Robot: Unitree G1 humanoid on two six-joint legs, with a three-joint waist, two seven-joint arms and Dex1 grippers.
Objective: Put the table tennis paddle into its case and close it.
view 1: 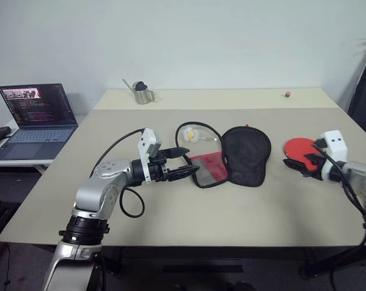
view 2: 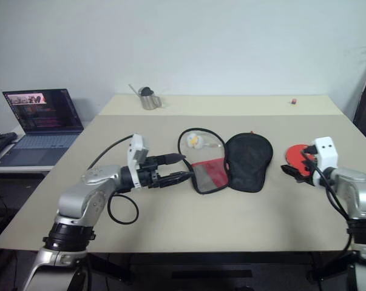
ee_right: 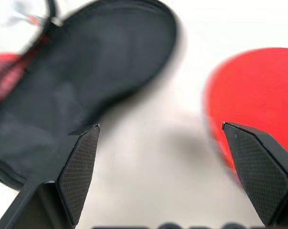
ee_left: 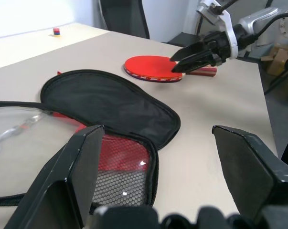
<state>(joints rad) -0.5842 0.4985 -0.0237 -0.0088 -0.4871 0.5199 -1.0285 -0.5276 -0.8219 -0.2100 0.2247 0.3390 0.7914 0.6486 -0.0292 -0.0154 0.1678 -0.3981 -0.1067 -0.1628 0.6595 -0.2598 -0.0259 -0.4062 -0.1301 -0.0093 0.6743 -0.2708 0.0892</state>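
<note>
The case (view 1: 246, 154) lies unzipped and spread flat mid-table, its black half to the right and its mesh half with the red panel (view 1: 209, 168) to the left. My left gripper (view 1: 187, 161) points level at the mesh half's left edge, fingers (ee_left: 81, 167) open and straddling that edge. The table tennis paddle (view 1: 299, 147) lies red face up on the table to the right of the case, its handle (ee_left: 207, 70) pointing away from the case. My right gripper (view 1: 299, 160) hovers at the paddle's near edge, open and holding nothing, its fingers (ee_right: 79, 174) spread wide.
A white-and-yellow ball (view 1: 191, 134) sits inside the mesh half, under its clear upper part. A metal cup (view 1: 143, 93) and a small red object (view 1: 287, 94) stand at the table's far side. A laptop (view 1: 38, 113) sits on a side table at the left.
</note>
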